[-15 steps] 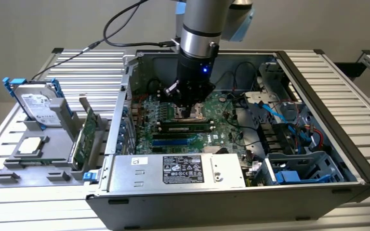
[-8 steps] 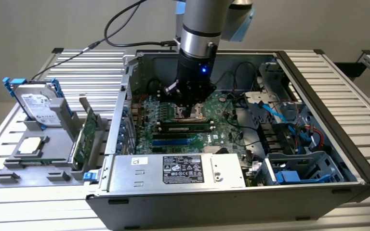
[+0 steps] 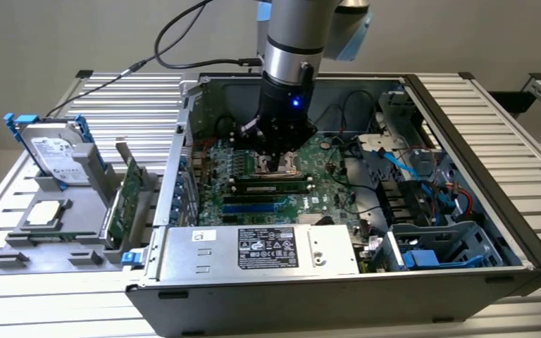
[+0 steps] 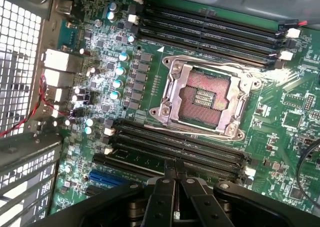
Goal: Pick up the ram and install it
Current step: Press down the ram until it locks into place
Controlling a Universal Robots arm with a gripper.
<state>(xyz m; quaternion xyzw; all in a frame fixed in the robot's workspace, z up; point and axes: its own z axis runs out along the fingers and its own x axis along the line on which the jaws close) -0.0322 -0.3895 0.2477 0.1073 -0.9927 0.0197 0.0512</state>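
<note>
**One stick, already in a slot beside the socket, with closed fingers over it**

One ram (image 4: 142,160) stick is in view, and it is not being carried. It shows as a thin green strip standing on edge in one of the black memory slots of the motherboard (image 4: 280,137), in the bank just beside the empty processor socket (image 4: 207,94). In the exterior view the same ram (image 3: 270,187) lies just beside the socket (image 3: 278,166), on the side toward the power supply, inside the open computer case (image 3: 477,141).

The gripper (image 4: 175,169) reaches down into the case near the socket, with its fingers (image 4: 165,187) pressed together and nothing between them. In the wrist view their joined tips end right at the slot bank that holds the stick, near the middle of its length. I cannot tell whether the tips are touching the stick's top edge or sitting just above it.

The stick's long axis runs parallel to the nearest edge of the socket, in line with the empty slots on either side of it. The closed fingers point across that axis rather than along it. From the exterior view the gripper (image 3: 275,156) sits over the socket itself, with the ram just beyond its tips.

Judging from how level it sits in the slot, the stick looks placed, though whether the end latches have closed is too small to tell.
</note>
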